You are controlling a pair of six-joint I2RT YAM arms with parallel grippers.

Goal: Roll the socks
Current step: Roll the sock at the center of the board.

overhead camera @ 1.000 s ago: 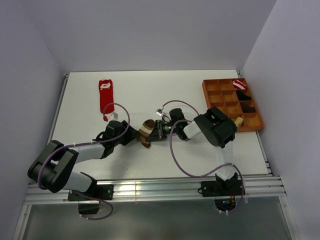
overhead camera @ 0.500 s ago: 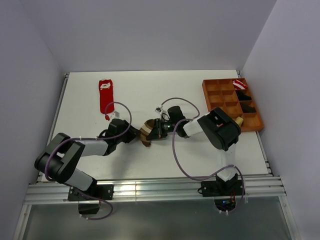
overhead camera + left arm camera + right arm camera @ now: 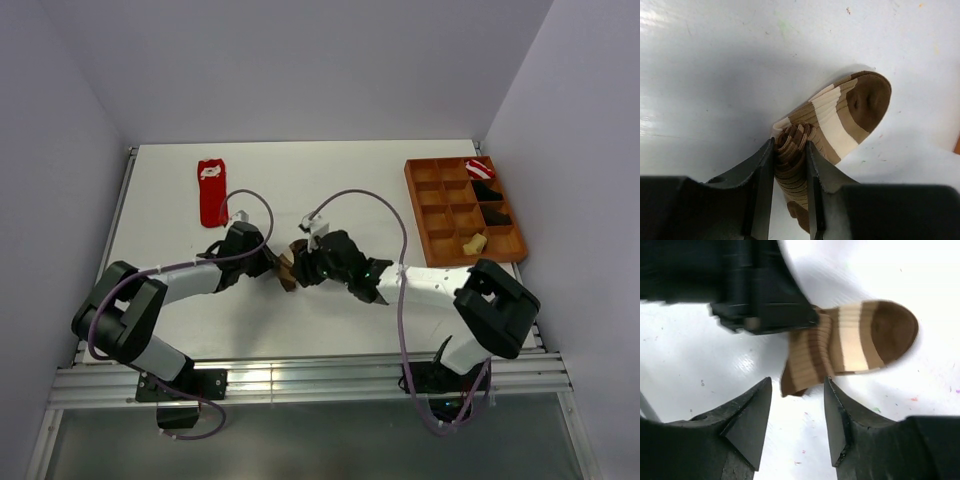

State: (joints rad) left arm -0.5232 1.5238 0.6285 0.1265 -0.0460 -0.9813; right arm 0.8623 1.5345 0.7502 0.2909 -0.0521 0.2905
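Six socks counted. One brown-and-tan striped sock (image 3: 840,115), bunched at one end, mid-table (image 3: 300,180), pinched there by left gripper (image 3: 789,147); right gripper (image 3: 797,382) spread just beside it. One red sock (image 3: 211,192) flat at far left, white mark unreadable. Four socks, one mustard, inside orange tray (image 3: 410,180), far right.

The white table (image 3: 330,180) bears a red sock (image 3: 211,192), a striped sock (image 3: 850,115) and an orange tray (image 3: 431,194).

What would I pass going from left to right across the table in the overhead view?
Flat red fabric sock with white mark → black left gripper → partly rolled brown-and-tan striped sock → black right gripper → orange compartment tray.
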